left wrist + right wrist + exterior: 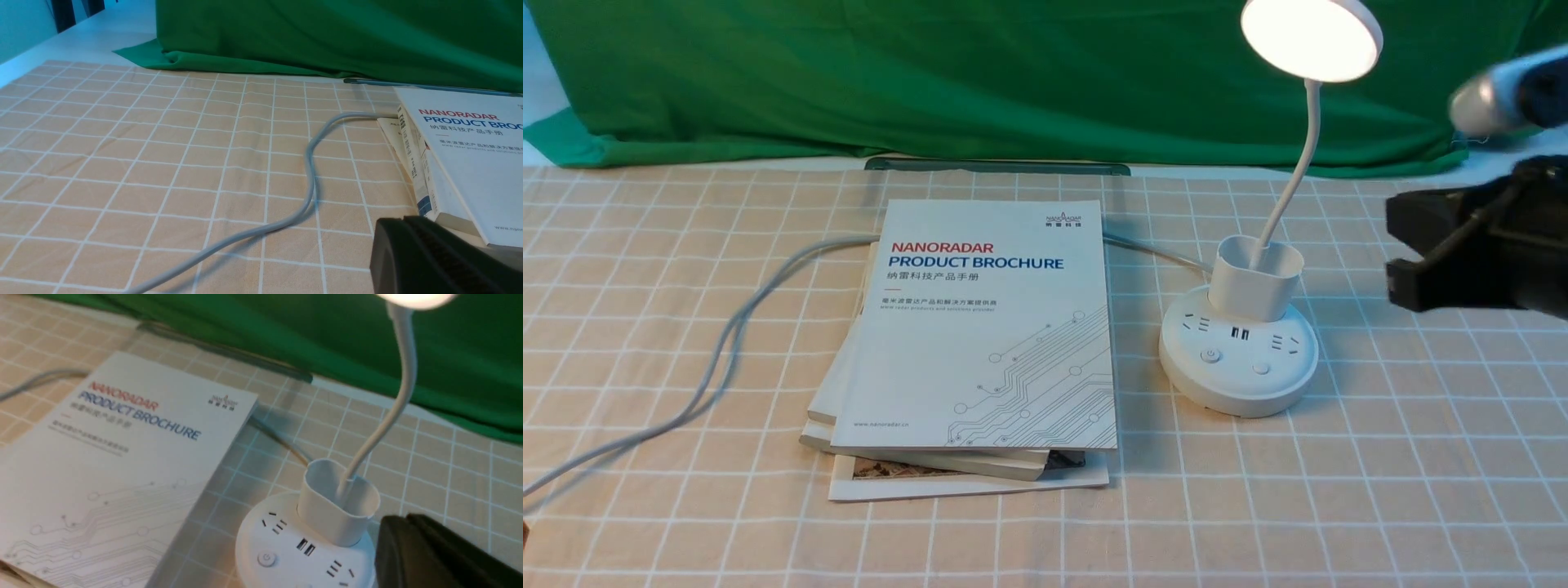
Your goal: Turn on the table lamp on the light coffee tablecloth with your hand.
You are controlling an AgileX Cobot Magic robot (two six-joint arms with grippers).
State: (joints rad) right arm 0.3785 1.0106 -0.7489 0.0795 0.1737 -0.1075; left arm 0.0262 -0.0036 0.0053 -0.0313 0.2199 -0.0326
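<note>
You see the table lamp (1240, 359) shining at upper right; your right claw (398, 518), at the right edge, is closed and holds nothing.

The white lamp (1239, 351) stands upright on the beige, white-gridded tablecloth (980, 539), its round head glowing above a bent neck, cup and puck base. The black robot hand (1478, 245) hangs near it, apart.
</note>
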